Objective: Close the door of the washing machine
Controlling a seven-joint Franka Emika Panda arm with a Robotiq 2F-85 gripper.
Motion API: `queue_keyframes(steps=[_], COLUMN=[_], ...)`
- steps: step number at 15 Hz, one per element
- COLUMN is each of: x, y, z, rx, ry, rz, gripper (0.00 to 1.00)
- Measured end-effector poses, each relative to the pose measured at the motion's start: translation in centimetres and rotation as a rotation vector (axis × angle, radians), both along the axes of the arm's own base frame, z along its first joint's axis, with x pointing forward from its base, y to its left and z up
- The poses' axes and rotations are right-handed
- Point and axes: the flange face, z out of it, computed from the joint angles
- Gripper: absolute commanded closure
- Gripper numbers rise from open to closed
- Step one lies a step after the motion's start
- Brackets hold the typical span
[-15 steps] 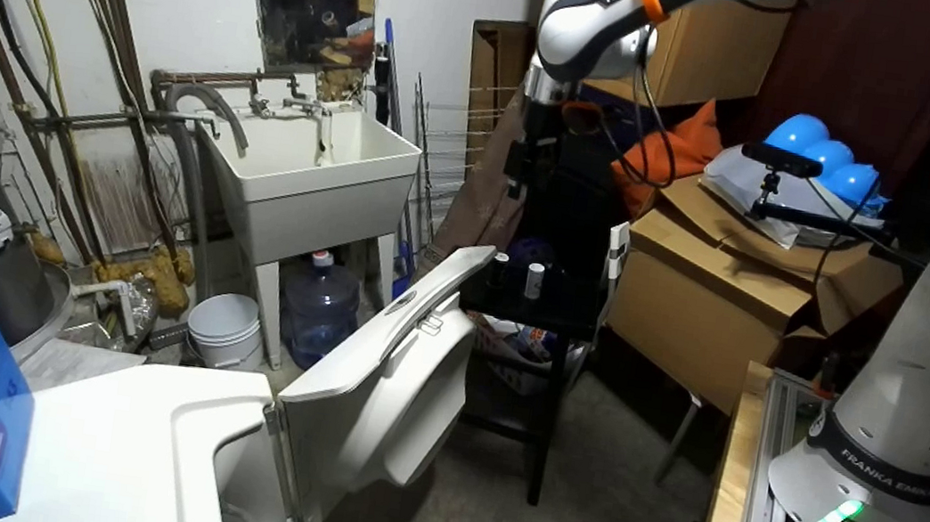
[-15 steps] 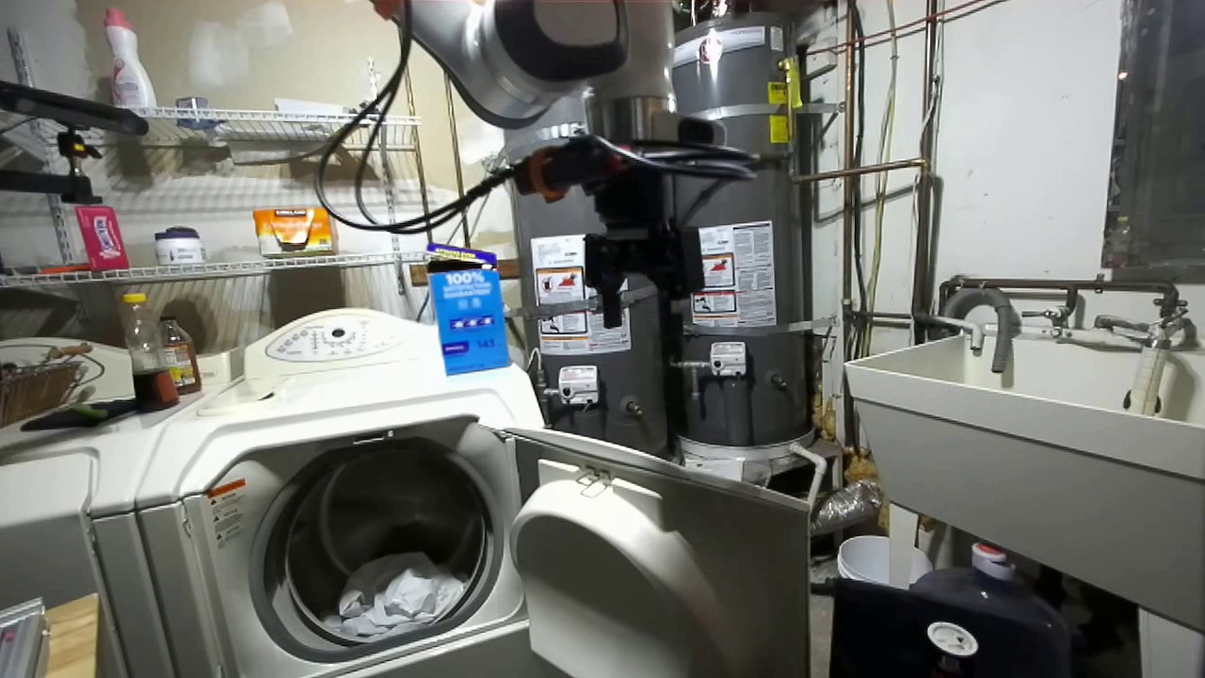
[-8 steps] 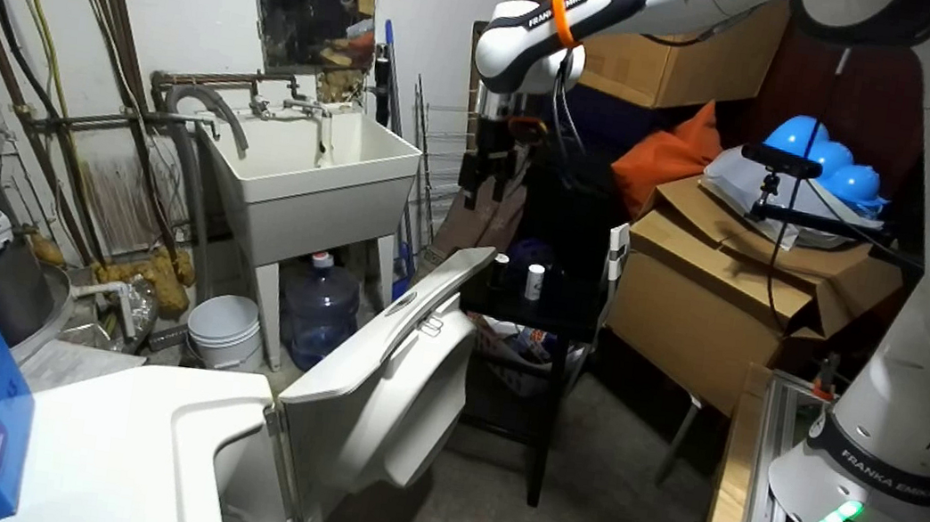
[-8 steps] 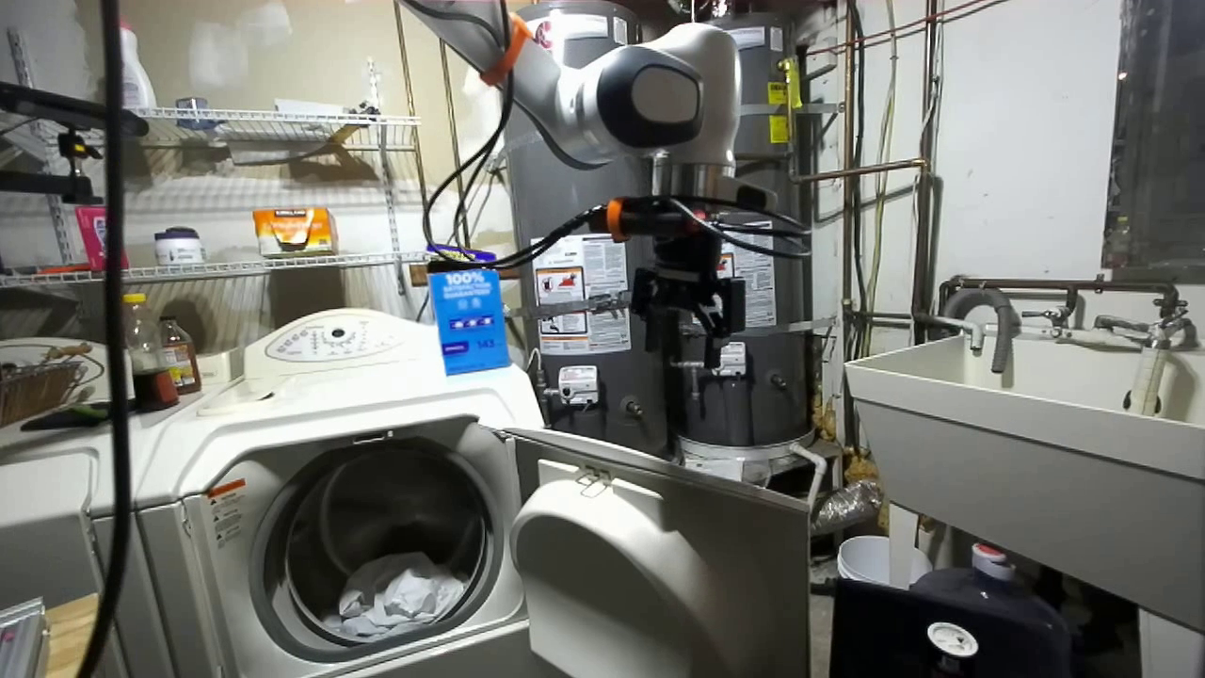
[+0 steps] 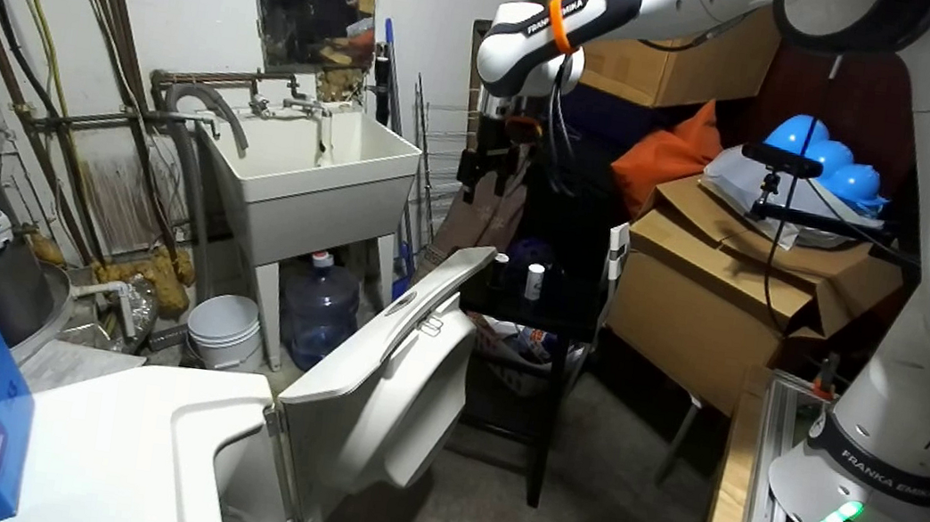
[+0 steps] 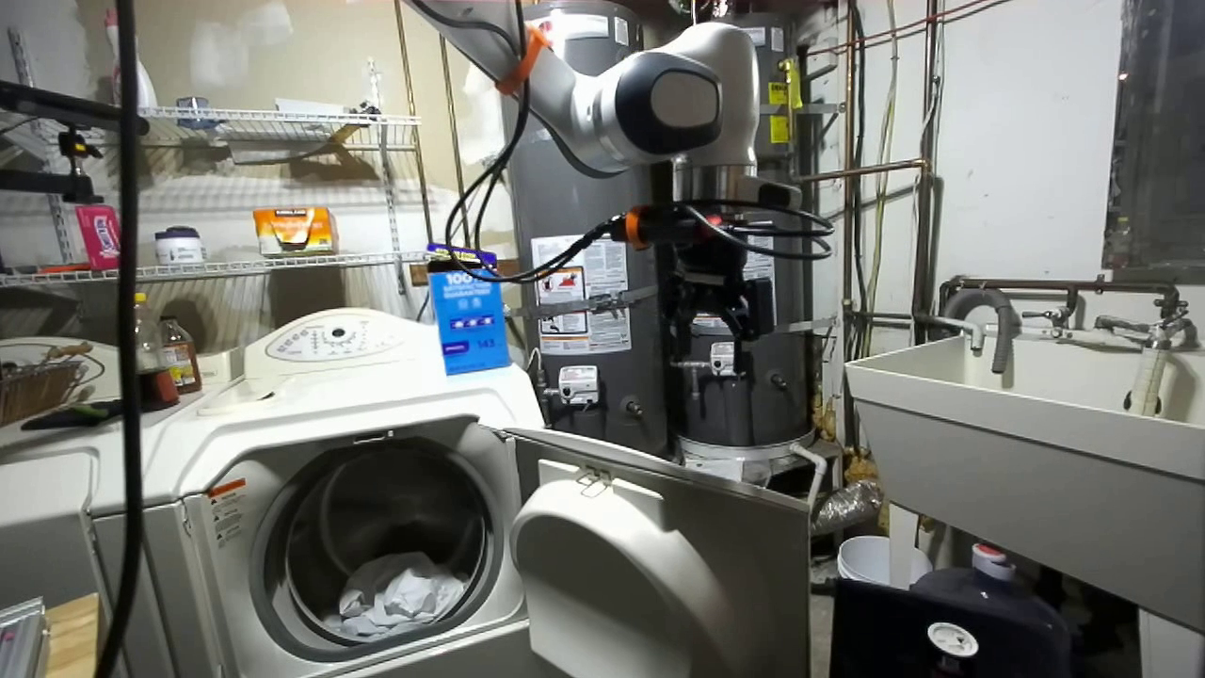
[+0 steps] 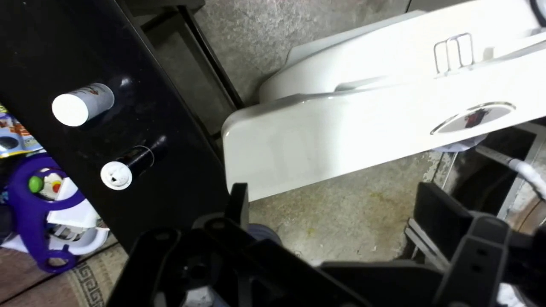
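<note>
The boxy white washing machine (image 6: 367,391) sat lower left in an exterior view, its rectangular white plastic door (image 6: 659,565) standing open at lower centre. Low in the wrist view, my black gripper (image 7: 330,200) was spread wide, empty. I judged it should descend outside the door and push near the free edge.

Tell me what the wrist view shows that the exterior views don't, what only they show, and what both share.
Only the wrist view shows the small green round piece and the red one near it. Only the exterior views show the tall blue box, plus, in an exterior view, the white cloth inside the drum. Both share the door and the open gripper.
</note>
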Motion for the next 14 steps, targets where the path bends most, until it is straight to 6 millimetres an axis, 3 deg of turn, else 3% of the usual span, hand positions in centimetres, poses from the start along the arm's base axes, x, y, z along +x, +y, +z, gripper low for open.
queue_keyframes(steps=[5,9,14], x=[1.7,2.6,3.4], y=[0.3,1.6,3.3], z=[-5.9,-11.0,-14.3], rx=[-0.064,-0.074,-0.081], ry=[-0.083,-0.104,-0.097], rz=[-0.082,-0.125,-0.171], gripper=[0.0,0.0,0.0])
